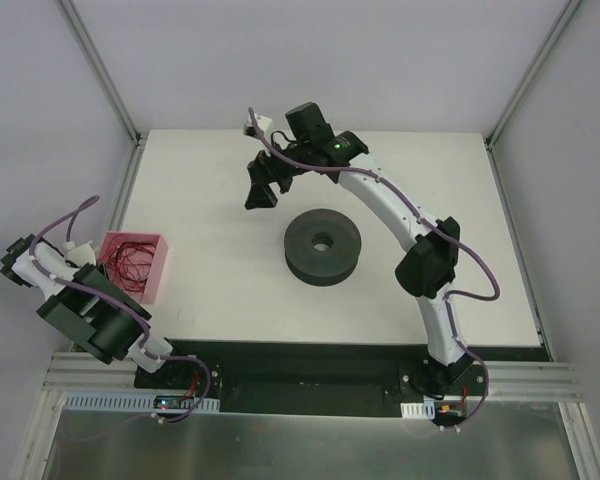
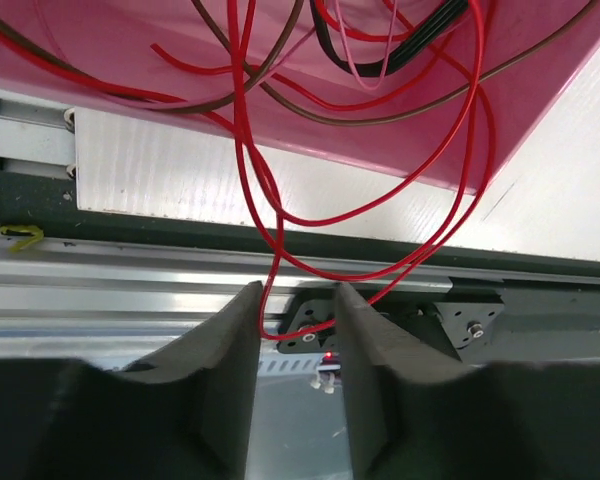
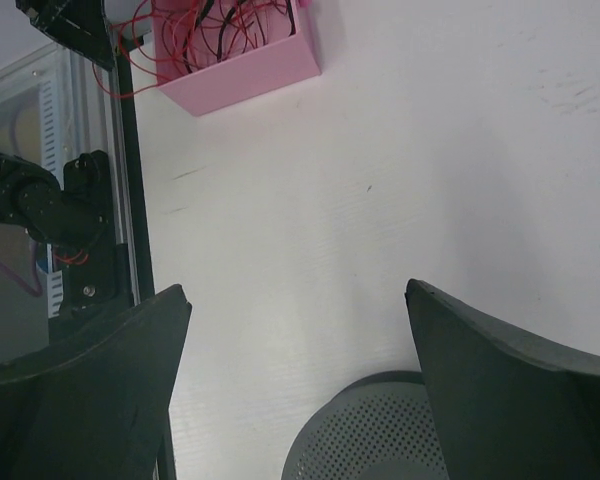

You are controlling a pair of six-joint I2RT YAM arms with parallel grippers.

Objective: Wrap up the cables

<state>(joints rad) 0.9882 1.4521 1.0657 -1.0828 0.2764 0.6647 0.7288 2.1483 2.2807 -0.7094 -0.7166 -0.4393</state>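
Observation:
The thin red wire (image 2: 472, 150) spills out of a pink box (image 2: 130, 60) and hangs in loops over its edge. One loop runs down between the tips of my left gripper (image 2: 296, 290), whose jaws stand a narrow gap apart and do not pinch it. In the top view the red wire (image 1: 130, 262) lies tangled in the pink box (image 1: 161, 272) and the left arm (image 1: 90, 315) is folded beside it, its fingers hidden. My right gripper (image 1: 263, 192) is wide open and empty, raised over the table behind a grey spool (image 1: 322, 245). It also shows in the right wrist view (image 3: 298, 290).
Brown and black wires (image 2: 380, 62) lie in the box with the red one. The aluminium rail (image 2: 130, 275) and black base plate run below the box at the table's near edge. The spool (image 3: 370, 435) and box (image 3: 245, 65) show in the right wrist view.

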